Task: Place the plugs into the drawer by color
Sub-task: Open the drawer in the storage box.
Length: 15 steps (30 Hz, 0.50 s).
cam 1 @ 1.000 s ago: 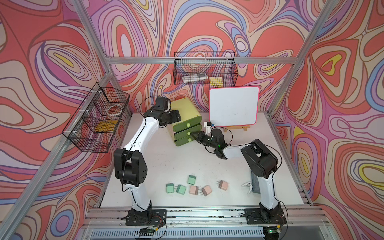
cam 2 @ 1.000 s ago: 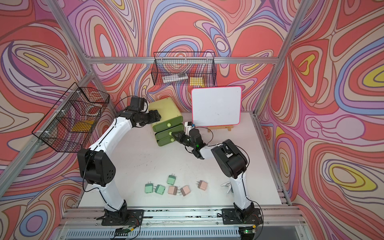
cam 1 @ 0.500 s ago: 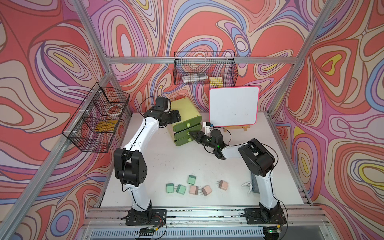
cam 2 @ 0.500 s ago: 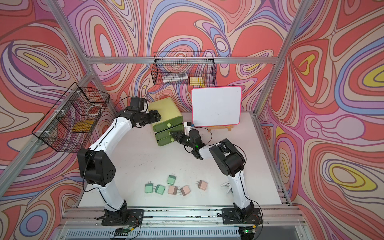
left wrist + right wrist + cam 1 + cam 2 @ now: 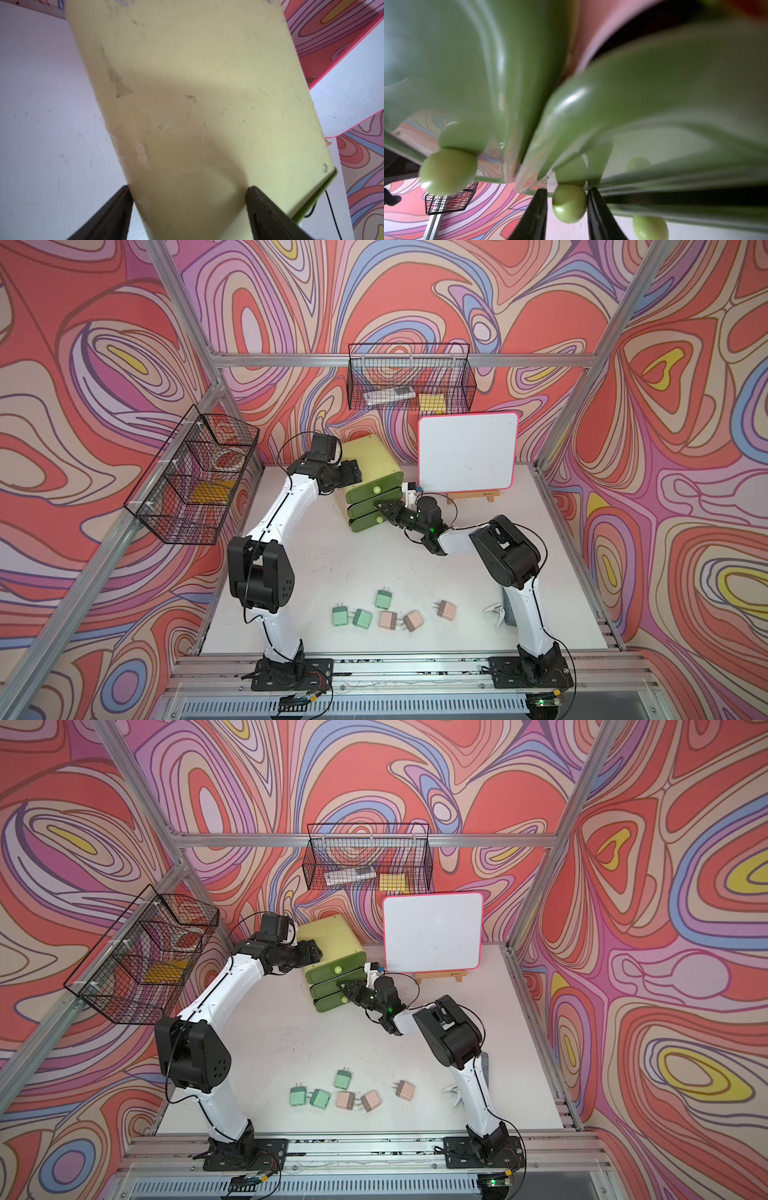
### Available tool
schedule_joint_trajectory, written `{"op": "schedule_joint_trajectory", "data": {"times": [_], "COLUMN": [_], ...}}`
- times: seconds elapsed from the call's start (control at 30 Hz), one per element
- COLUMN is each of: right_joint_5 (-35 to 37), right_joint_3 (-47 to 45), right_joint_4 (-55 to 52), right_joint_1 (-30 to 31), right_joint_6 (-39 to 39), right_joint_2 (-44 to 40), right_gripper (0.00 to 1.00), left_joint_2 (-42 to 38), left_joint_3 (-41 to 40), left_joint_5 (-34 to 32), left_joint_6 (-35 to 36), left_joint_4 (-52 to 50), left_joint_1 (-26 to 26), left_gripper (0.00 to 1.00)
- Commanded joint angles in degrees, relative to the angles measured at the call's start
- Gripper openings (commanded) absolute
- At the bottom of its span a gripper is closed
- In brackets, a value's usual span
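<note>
The drawer point(image 5: 374, 460) point(image 5: 328, 934) is a lime-yellow chest with three olive fronts, at the back of the table. My left gripper point(image 5: 353, 475) point(image 5: 188, 191) is open at its left side, with one finger by the left edge and the other over the yellow top. My right gripper point(image 5: 380, 508) point(image 5: 566, 189) is at the chest's front. Its jaws stand open around the middle knob point(image 5: 569, 203): one finger touches it and a slim gap shows at the other. Three mint green plugs point(image 5: 362, 618) point(image 5: 320, 1099) and three pinkish plugs point(image 5: 412, 620) point(image 5: 370, 1101) lie loose near the table's front.
A pink-rimmed whiteboard point(image 5: 467, 456) stands on a wooden easel just right of the chest. A white clip point(image 5: 494, 610) lies by the right arm's base. Black wire baskets hang on the back wall point(image 5: 409, 381) and the left wall point(image 5: 195, 485).
My right gripper has moved in to the chest's front, and its jaws have widened and now sit around the middle knob. The left arm and the plugs have not moved.
</note>
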Motion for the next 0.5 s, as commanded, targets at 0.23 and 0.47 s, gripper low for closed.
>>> {"op": "schedule_joint_trajectory", "data": {"times": [0.23,0.47], "right_joint_5": [-0.1,1.7], "right_joint_3": [0.84,-2.28], "right_joint_4": [-0.6,-4.62], "right_joint_1": [0.27,0.88], "right_joint_6": [-0.69,-4.86], "right_joint_2": [0.76,-4.71], "right_gripper": [0.18,0.11], "left_joint_2": [1.73,1.46], "left_joint_3": [-2.47,-2.5], "left_joint_5": [-2.74,-2.74], "left_joint_6": [0.97,1.15], "left_joint_4": [-6.07,-6.13], "left_joint_1": [0.61,0.83], "left_gripper": [0.84,0.84]}}
